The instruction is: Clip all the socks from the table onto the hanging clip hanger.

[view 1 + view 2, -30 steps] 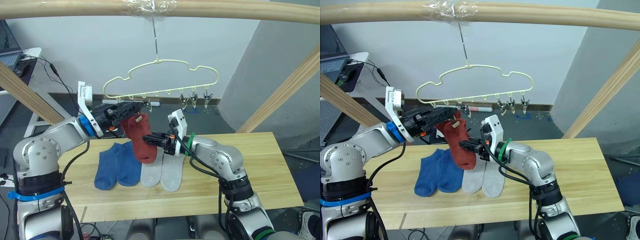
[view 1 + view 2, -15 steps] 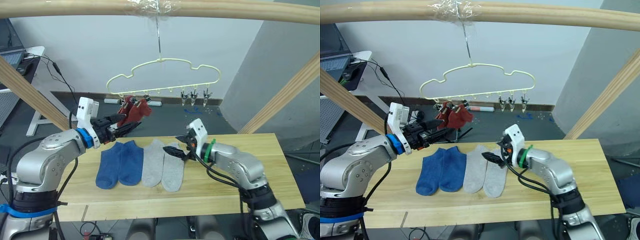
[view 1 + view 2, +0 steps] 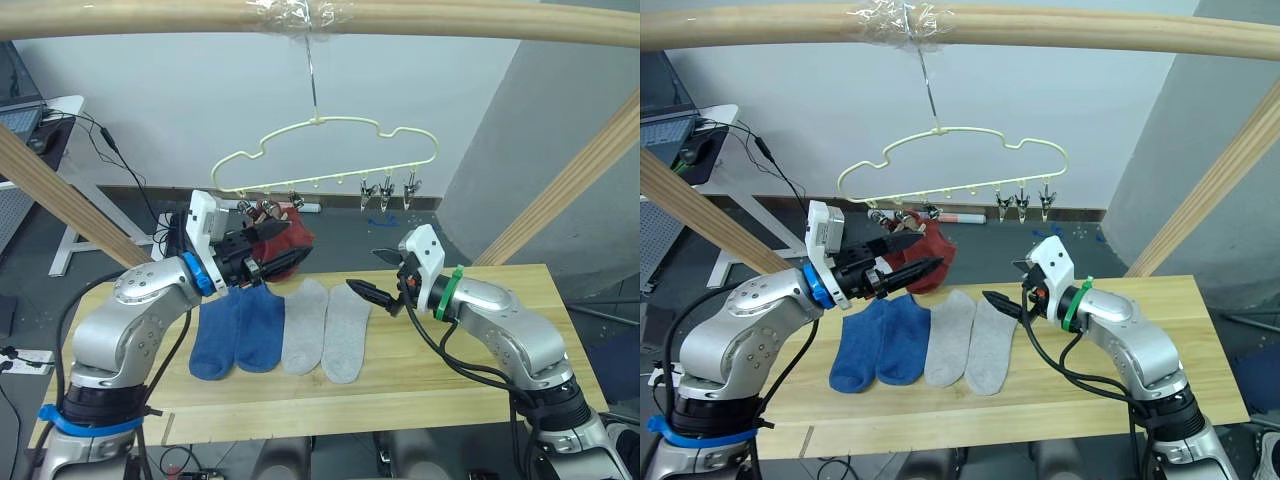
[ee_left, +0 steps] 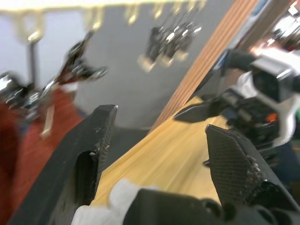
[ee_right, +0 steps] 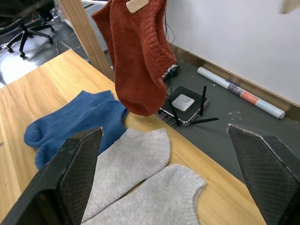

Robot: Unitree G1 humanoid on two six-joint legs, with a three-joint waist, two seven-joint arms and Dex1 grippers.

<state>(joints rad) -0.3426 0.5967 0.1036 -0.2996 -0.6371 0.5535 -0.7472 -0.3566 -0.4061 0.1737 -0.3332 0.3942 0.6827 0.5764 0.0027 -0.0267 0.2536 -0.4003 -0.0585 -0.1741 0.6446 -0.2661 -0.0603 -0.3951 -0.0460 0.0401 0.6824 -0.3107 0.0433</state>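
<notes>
The pale-yellow clip hanger [image 3: 330, 122] hangs by its hook from the beam. Two rust red socks [image 3: 287, 228] dangle from its left clips, also seen as red socks [image 5: 138, 61] in the right wrist view. Three clips [image 3: 386, 190] at its right end are bare. On the table [image 3: 480, 370] lie two blue socks [image 3: 240, 330] and two light grey socks [image 3: 325, 325] side by side. My left gripper [image 3: 915, 255] is open just in front of the hanging red socks, holding nothing. My right gripper [image 3: 365, 270] is open above the grey socks' far end, empty.
A round wooden beam [image 3: 450, 20] runs overhead, with slanted wooden struts at the left [image 3: 50, 190] and right [image 3: 560, 190]. On the floor behind the table lie a router [image 5: 183, 101] and a paper roll [image 5: 241, 93]. The table's right half is bare wood.
A red sock that both grippers held up at the left clips now hangs there on its own. The right gripper opened and drew back to the right. The left gripper pulled down and away.
</notes>
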